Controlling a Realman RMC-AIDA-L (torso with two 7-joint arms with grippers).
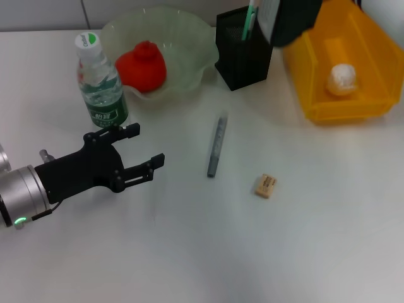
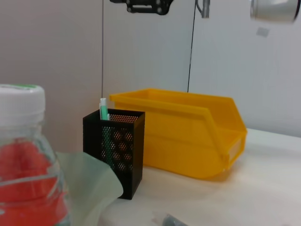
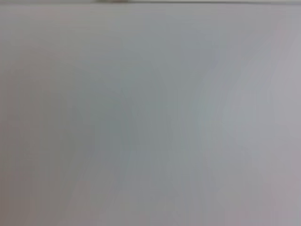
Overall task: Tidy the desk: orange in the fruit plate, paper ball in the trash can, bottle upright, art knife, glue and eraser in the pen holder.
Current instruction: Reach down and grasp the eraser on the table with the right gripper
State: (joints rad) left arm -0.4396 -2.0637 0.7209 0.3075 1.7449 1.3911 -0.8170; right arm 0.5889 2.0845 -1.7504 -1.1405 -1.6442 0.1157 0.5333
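The clear bottle (image 1: 101,82) with a white cap stands upright at the left, beside my left gripper (image 1: 146,145), which is open and empty just in front of it. The orange-red fruit (image 1: 142,66) lies in the pale green fruit plate (image 1: 189,38). The paper ball (image 1: 341,79) lies in the yellow bin (image 1: 372,57). A green glue stick (image 1: 250,19) stands in the black mesh pen holder (image 1: 243,60). The grey art knife (image 1: 216,146) and the tan eraser (image 1: 266,185) lie on the table. My right gripper (image 1: 287,19) hangs above the pen holder.
The white table (image 1: 252,252) has open surface in front and to the right of the eraser. The left wrist view shows the bottle (image 2: 23,160), the pen holder (image 2: 115,150) and the yellow bin (image 2: 183,136). The right wrist view shows only a blank pale surface.
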